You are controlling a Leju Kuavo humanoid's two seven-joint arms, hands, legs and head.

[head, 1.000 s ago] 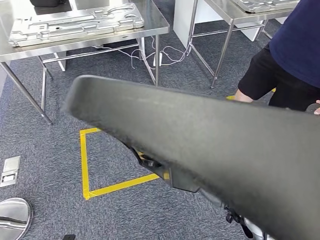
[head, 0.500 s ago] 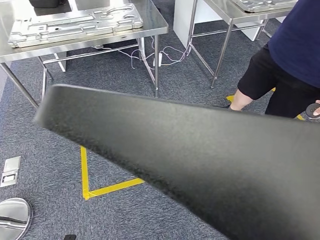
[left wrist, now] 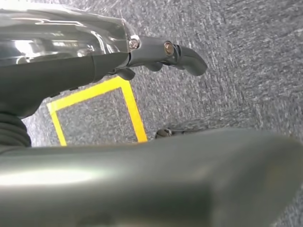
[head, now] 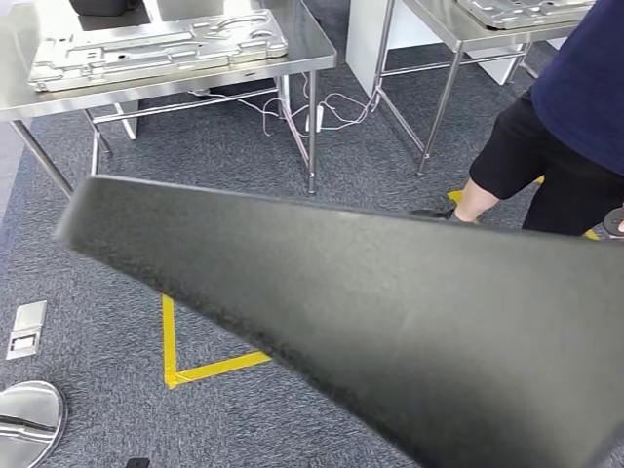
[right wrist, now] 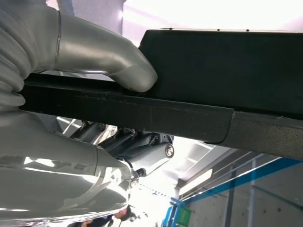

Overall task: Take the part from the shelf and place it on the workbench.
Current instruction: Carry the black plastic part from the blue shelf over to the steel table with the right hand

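Fingers (right wrist: 143, 75) of right hand (right wrist: 89, 132) clamp the black part (head: 368, 312), hiding carpet (head: 88, 390) before the workbench (head: 309, 49).

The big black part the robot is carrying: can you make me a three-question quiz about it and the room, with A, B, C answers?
1. Where is the yellow tape?
A. On the grey carpet
B. On a steel table
C. On the person's leg

2. What colour is the part the robot carries?
A. White
B. Black
C. Yellow

3. What is the right hand doing?
A. Hanging free
B. Resting on a table
C. Holding the part

Answers:
1 A: the yellow tape lies in lines on the carpet, below the steel table.
2 B: the part is a black textured panel across the head view.
3 C: in the right wrist view the right hand has its thumb over the part's edge and its fingers under it.
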